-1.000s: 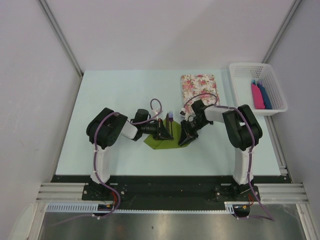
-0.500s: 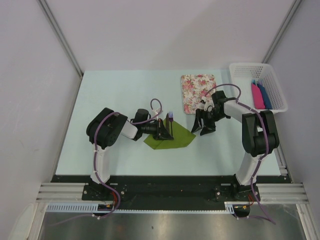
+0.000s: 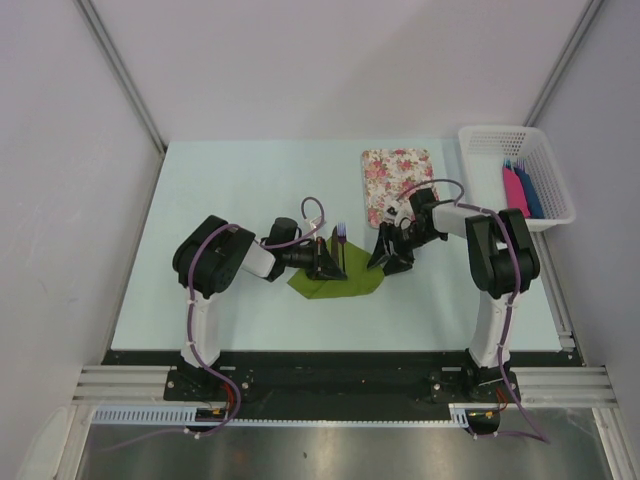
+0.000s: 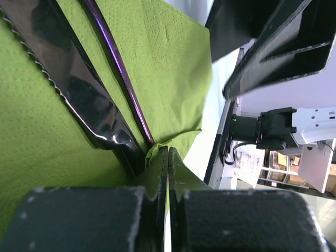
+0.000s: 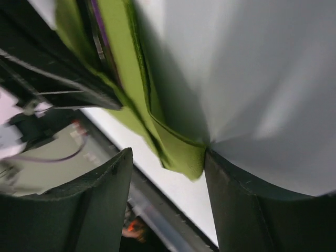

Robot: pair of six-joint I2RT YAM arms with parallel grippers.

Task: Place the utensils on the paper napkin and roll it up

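The olive-green paper napkin (image 3: 335, 280) lies at the table's middle with the dark purple utensils (image 3: 343, 252) on it, fork tines pointing to the far side. My left gripper (image 3: 325, 262) lies low on the napkin's left part; in the left wrist view it (image 4: 167, 149) is shut, pinching a fold of the napkin (image 4: 168, 52) beside a glossy knife (image 4: 79, 94). My right gripper (image 3: 388, 255) sits at the napkin's right corner. In the right wrist view it (image 5: 168, 157) is open, and the napkin's corner (image 5: 184, 152) hangs between the fingers (image 5: 247, 205), touching the right one.
A pink-and-white floral mat (image 3: 398, 185) lies just beyond the right gripper. A white basket (image 3: 490, 138) at the far right holds pink and blue flat pieces (image 3: 520, 192). Light walls close in the table on three sides.
My right gripper let go of the napkin's right side and opened, swung out to the right, then came back to the napkin's right corner. The left gripper kept still.
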